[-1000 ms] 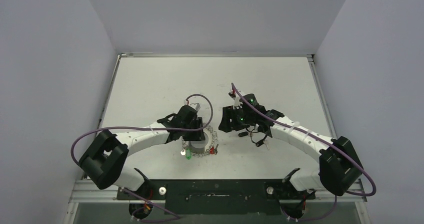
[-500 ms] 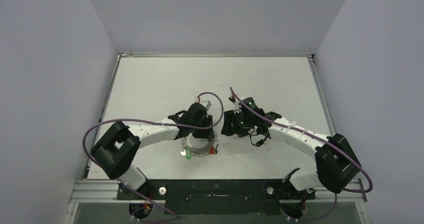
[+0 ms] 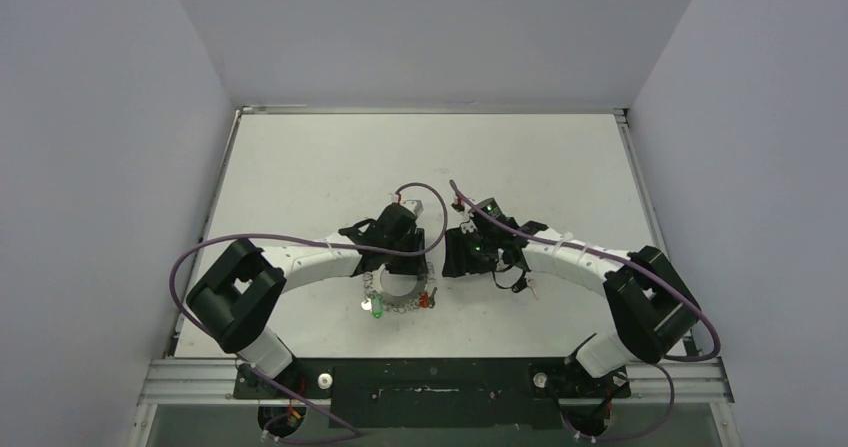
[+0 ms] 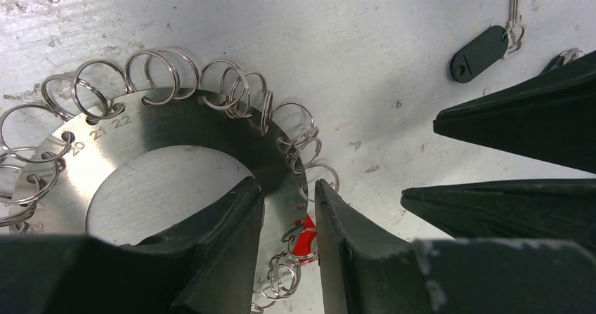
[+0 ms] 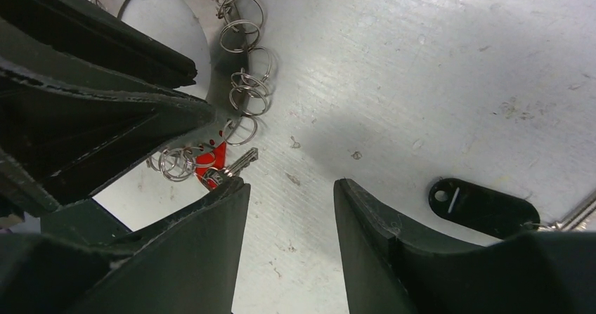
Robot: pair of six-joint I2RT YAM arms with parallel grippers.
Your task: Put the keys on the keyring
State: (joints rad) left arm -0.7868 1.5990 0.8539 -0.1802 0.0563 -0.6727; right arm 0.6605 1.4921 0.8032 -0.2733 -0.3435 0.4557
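The keyring [image 4: 140,142] is a flat grey ring with wire loops round its edge; in the top view [image 3: 398,295] it lies on the table with a green tag [image 3: 377,310]. My left gripper [image 4: 288,201] straddles its band on the right side, jaws part open, also seen from above [image 3: 405,257]. My right gripper [image 5: 289,187] is open and empty just right of the ring, above bare table [image 3: 460,255]. One black-headed key [image 5: 485,207] lies right of its fingers and shows in the left wrist view [image 4: 478,43]. The keys [image 3: 518,283] lie under the right forearm.
A red tag with a small silver key [image 5: 235,163] hangs on a ring loop beside my right gripper's left fingertip [image 5: 235,187]. Purple cables [image 3: 415,192] loop over both wrists. Grey walls enclose the table [image 3: 320,157] on three sides.
My left gripper has moved right onto the ring's right side. My right gripper has lowered toward the table and turned a little. The ring has stayed in place.
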